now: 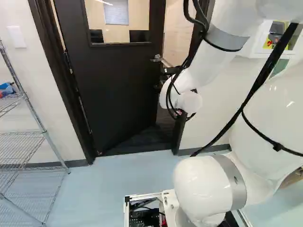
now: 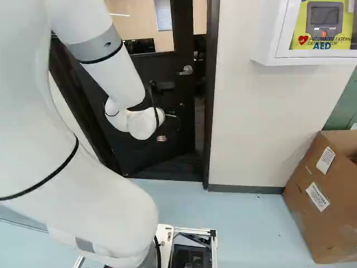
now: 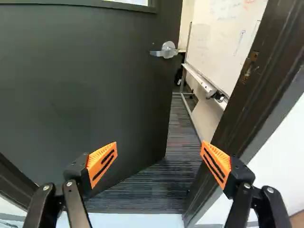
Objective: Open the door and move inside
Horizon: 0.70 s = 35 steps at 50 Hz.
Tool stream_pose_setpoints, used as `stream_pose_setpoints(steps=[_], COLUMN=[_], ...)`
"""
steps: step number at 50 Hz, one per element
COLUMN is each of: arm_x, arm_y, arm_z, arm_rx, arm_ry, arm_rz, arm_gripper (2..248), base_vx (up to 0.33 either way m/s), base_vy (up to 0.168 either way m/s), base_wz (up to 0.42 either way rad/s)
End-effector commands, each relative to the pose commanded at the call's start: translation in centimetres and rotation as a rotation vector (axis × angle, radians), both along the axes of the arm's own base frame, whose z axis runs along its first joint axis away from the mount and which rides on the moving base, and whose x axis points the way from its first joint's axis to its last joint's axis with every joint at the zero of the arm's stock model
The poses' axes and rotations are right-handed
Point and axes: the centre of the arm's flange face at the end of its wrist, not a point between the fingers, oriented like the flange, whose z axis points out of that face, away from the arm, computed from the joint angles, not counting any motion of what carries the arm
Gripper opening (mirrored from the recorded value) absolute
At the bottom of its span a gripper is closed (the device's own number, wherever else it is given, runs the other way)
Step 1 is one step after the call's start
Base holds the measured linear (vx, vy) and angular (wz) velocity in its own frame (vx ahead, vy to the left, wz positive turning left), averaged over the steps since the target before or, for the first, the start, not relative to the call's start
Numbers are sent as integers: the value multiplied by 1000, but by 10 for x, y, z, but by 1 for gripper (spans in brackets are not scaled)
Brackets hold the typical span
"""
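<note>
A pale blue floor (image 1: 109, 184) is met by dark striped carpet (image 3: 142, 194). On the blue floor, a wire rack (image 1: 19, 146) is seen at the left base view's left, its upper shelf partly occupied by something blue and red (image 1: 6, 89); a box (image 2: 304, 223) is placed at the right base view's right.

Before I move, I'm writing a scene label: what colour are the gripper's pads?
Orange, with black slots; the wrist view shows them best.
</note>
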Motion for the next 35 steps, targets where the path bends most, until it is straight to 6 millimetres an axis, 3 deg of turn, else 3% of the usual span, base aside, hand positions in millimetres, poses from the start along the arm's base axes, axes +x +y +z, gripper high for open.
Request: stream_pose_setpoints(steps=[13,35], arm_x=[-14,-16], arm_y=[-7,-7], arm_z=[-1,-1], arm_rx=[0,0], arm_ry=[-3,-3], arm_rz=[-21,-23], arm_gripper=[247,247], base_vx=[0,0], base_vy=[0,0], base_wz=[0,0])
